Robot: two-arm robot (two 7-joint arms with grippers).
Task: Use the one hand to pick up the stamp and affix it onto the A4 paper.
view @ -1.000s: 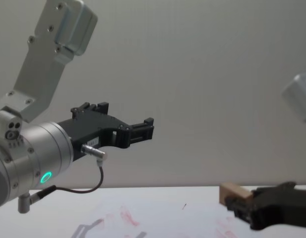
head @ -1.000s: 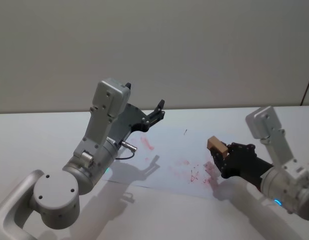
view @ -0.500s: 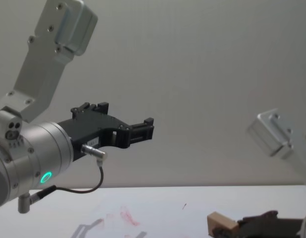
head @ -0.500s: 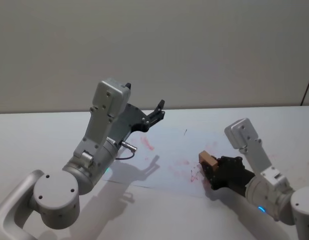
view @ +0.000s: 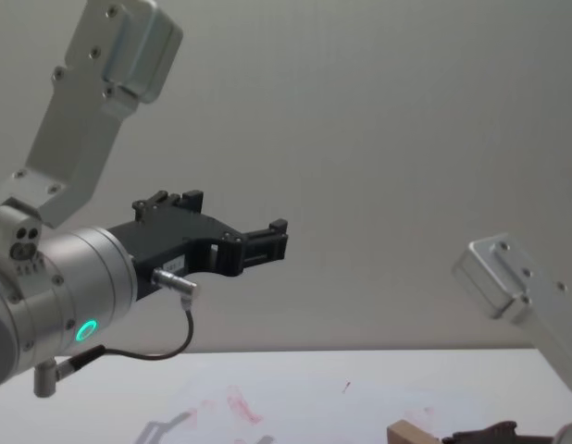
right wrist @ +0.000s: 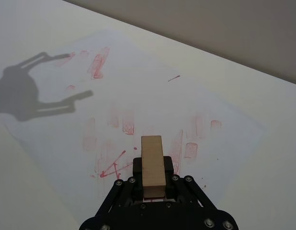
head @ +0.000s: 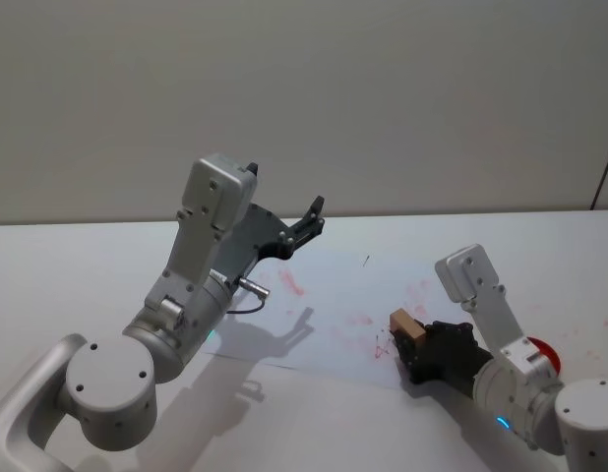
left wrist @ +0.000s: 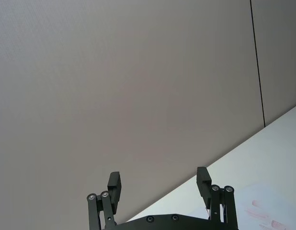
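Note:
The stamp (head: 403,322), a pale tan wooden block, is held in my right gripper (head: 412,336), whose black fingers are shut on its sides. In the right wrist view the stamp (right wrist: 153,165) sticks out in front of the gripper (right wrist: 153,178) over the near right part of the A4 paper (right wrist: 138,96). The A4 paper (head: 329,295) lies flat and white, with smudgy red marks and a small dark speck. Whether the stamp touches the sheet I cannot tell. My left gripper (head: 313,212) hangs raised above the paper's far left side. Its fingers (left wrist: 113,184) are open with nothing between them.
The white table (head: 78,265) stretches around the sheet. A red round object (head: 542,352) peeks out behind my right arm. The left arm casts a shadow (right wrist: 28,91) on the paper's left part. A plain grey wall (view: 379,139) stands behind.
My right arm has come down and toward the left with the stamp, from above the paper's right edge to low over its near right part. The left arm has not moved.

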